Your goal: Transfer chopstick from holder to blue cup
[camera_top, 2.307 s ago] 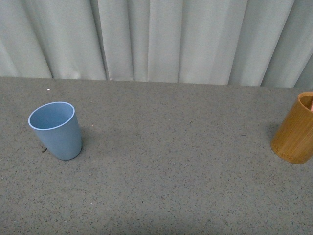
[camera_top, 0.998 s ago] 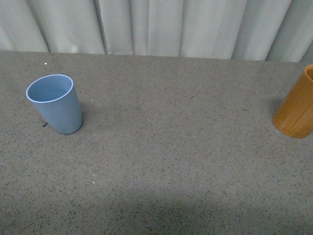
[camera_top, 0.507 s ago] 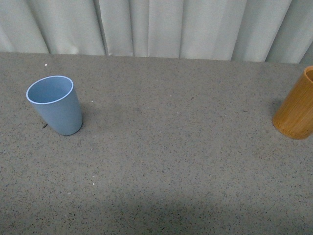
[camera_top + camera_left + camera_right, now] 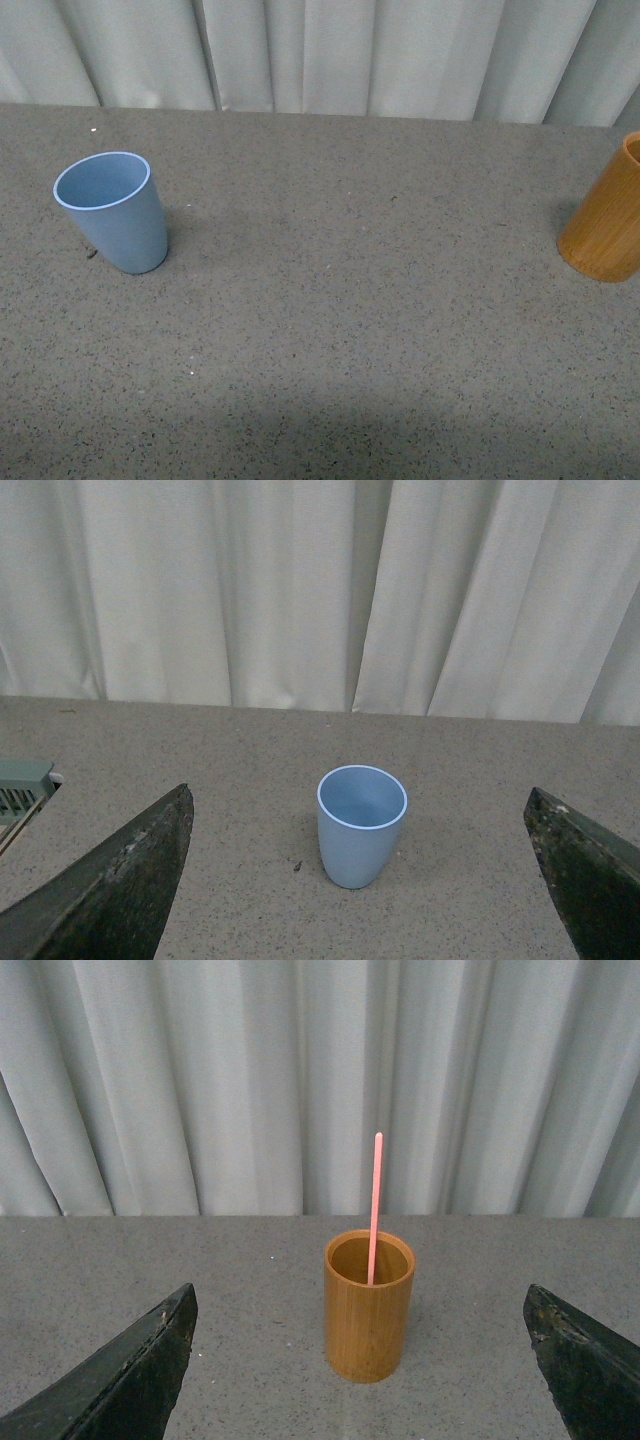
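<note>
While left tool [image 4: 357, 792] and right tool [image 4: 360, 1288] gape empty, chopstick [image 4: 375, 1210] stands in holder [image 4: 369, 1330].
Straight ahead of left tool: blue cup [image 4: 360, 835]; ahead of right tool: holder.

Pale blue cup [image 4: 112, 213], orange-brown wood-grain holder [image 4: 369, 1310], pink chopstick [image 4: 375, 1200], grey speckled table [image 4: 350, 330].

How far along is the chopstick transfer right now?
Nothing done: the pink chopstick stands in the bamboo holder, and the blue cup is empty. In hand: nothing; left gripper and right gripper are both open, facing cup and holder. Remaining: grasp, carry, drop into cup.
</note>
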Available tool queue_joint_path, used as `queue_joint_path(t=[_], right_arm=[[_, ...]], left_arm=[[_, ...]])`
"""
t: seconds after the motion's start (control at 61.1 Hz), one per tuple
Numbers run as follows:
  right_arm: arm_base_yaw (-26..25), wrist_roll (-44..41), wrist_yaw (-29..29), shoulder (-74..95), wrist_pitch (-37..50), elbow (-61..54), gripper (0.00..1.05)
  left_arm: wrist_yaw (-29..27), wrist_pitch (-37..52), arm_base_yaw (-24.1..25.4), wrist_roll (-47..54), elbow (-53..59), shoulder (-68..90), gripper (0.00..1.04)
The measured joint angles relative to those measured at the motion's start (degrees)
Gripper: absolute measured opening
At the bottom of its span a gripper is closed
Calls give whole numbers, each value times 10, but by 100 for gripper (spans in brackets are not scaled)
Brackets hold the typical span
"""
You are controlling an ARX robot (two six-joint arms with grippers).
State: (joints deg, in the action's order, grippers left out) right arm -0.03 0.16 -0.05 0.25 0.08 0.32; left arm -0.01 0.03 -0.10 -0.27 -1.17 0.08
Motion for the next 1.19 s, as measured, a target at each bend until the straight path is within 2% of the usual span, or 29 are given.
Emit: queue_joint_path(t=[0.196,0.229,0.262,0.295,0.327,0.393,0.491,0.589,0.72,0.9,1.194], right_arm=[[0,0,0,0,0,0,95],[0,0,0,0,0,0,95],[0,0,0,0,0,0,95],[0,0,0,0,0,0,95],[0,0,-1,0,0,0,95],[0,0,0,0,0,0,95],[0,0,0,0,0,0,95],[0,0,0,0,0,0,95],[0,0,0,0,0,0,95],[0,0,0,0,0,0,95],[0,0,0,0,0,0,95]], left_arm=[[0,0,0,0,0,0,98],[21,-9,6,-16,-2,6,98],[98,-60,28,-65,-20,31,98],[149,-92,38,-102,-31,59,98],[180,-113,40,-158,-37,83,98],[195,-116,24,-235,-39,118,98],[169,-84,-15,-317,-53,168,98],[132,-31,-41,-342,-78,240,98],[87,43,-61,-339,-116,387,98],[14,71,-116,-311,-220,646,98],[-20,82,-126,-313,-297,779,98]])
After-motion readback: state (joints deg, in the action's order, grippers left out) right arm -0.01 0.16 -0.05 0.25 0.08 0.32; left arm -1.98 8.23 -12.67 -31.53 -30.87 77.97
